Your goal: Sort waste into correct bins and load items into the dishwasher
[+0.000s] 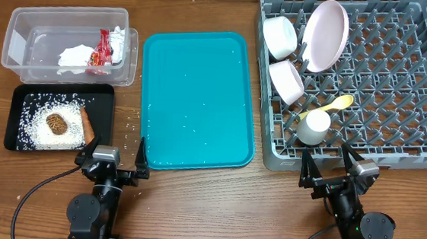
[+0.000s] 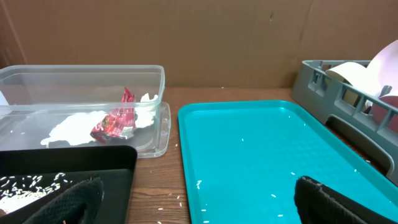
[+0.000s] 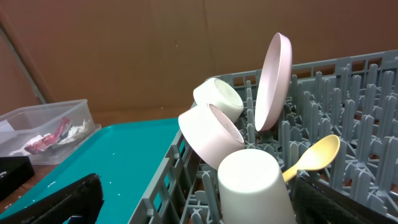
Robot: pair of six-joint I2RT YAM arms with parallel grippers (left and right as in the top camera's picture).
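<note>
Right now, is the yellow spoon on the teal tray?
No, the pale yellow spoon lies in the grey dish rack beside the upturned white cup, not on the teal tray.

Crumpled napkin and red wrapper lie in the clear tub. Rice, brown lump and orange stick sit in the black tray. The grey rack holds the plate on edge, 2 tilted bowls, an upturned cup and a yellow spoon.
</note>
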